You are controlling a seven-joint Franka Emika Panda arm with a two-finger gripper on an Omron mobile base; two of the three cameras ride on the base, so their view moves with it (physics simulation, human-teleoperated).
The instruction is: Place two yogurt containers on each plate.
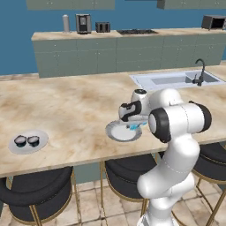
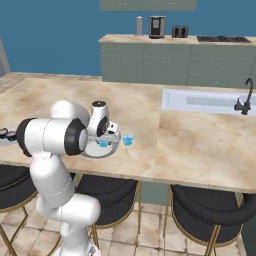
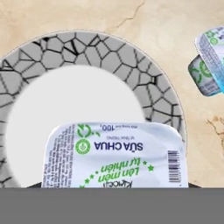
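Note:
My gripper (image 1: pixel 132 123) hangs low over the near plate (image 1: pixel 115 132) and is shut on a light blue yogurt container (image 1: pixel 135 127). In the hand view its printed white lid (image 3: pixel 116 155) lies close in, above the plate's crackle-patterned rim (image 3: pixel 100 48). Whether it touches the plate I cannot tell. A second light blue yogurt container (image 2: pixel 128 140) stands on the counter just right of that plate (image 2: pixel 89 151), also seen in the hand view (image 3: pixel 209 65). The other plate (image 1: pixel 42 137), far left, carries two dark yogurt containers (image 1: pixel 20 141) (image 1: pixel 33 141).
The marble counter's front edge (image 1: pixel 88 161) runs just below both plates, with dark stools (image 1: pixel 126 174) under it. A sink (image 1: pixel 176 79) with a black tap (image 1: pixel 201 73) is set in the counter at the far right.

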